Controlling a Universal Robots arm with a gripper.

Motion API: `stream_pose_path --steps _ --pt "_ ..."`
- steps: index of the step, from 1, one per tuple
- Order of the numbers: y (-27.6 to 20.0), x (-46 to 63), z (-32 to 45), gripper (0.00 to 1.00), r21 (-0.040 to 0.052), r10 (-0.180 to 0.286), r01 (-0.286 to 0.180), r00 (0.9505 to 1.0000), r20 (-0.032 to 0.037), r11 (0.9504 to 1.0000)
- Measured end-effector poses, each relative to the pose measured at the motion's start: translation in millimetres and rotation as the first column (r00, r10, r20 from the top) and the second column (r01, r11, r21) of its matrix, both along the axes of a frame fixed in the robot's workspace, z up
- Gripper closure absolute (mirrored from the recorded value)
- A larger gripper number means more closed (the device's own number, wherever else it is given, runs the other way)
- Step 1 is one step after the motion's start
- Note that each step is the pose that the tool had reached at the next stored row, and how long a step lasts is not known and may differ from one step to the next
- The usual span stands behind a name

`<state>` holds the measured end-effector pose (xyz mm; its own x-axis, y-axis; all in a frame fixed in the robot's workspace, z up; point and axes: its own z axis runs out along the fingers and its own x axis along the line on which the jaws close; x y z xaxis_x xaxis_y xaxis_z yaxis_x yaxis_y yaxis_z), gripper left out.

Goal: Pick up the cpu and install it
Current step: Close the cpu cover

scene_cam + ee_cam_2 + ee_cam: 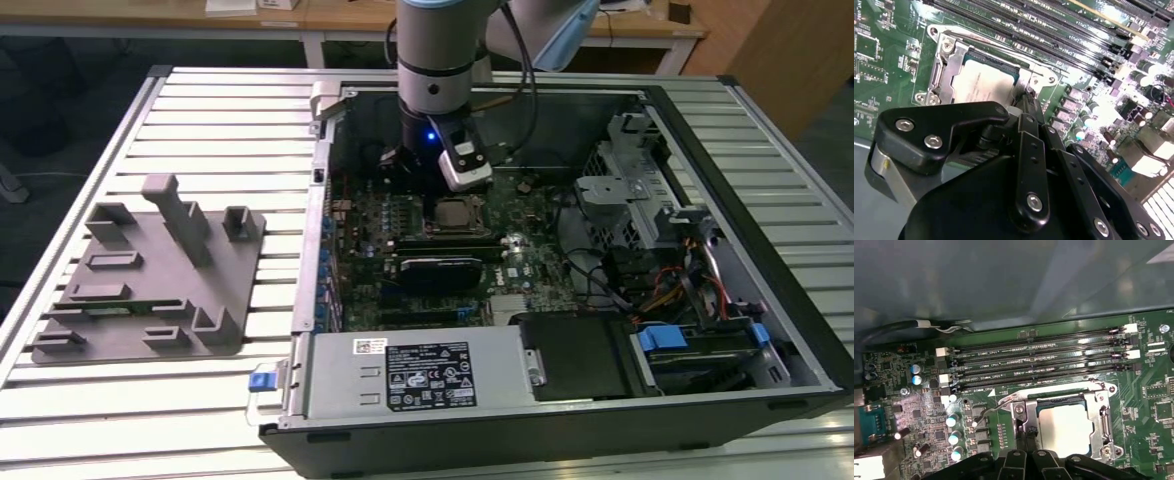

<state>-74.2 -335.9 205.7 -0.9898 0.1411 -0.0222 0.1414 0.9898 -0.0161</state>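
Tool (1024, 434) beside cpu (1064, 426) in socket (1105, 422)

Place: a robotics lab or test workshop.
Bench: slatted aluminium worktable (200, 110) carrying the set-up.
Workpiece: open desktop computer case (561, 400) at centre, motherboard (534, 265) exposed.
Fixture: grey moulded parts holder (147, 290) at 9 o'clock of the case.
Robot: industrial arm (441, 50) over the case, toward 12 o'clock.
Background: pale wooden desks (334, 15) at 12 o'clock.
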Motion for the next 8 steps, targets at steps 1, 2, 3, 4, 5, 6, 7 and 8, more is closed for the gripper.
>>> stream_pose_path --steps 1,2,3,4,5,6,7,8 --pt "0.0 0.0 1.8 0.89 0.0006 0.0 0.0 1.0 -0.0001 1.0" --pt "0.0 0.0 3.9 0.89 0.0012 0.0 0.0 1.0 0.0 1.0" --pt "0.0 0.0 5.8 0.89 0.0018 0.0 0.0 1.0 0.0 1.0" --pt "0.0 0.0 7.8 0.89 0.002 0.0 0.0 1.0 0.0 1.0" --pt "0.0 0.0 9.7 0.89 0.0023 0.0 0.0 1.0 0.0 1.0" --pt "0.0 0.0 11.6 0.89 0.0026 0.0 0.0 1.0 0.0 1.0" --pt "0.0 0.0 13.4 0.89 0.0027 0.0 0.0 1.0 0.0 1.0" --pt "0.0 0.0 15.4 0.89 0.0026 0.0 0.0 1.0 -0.0001 1.0"
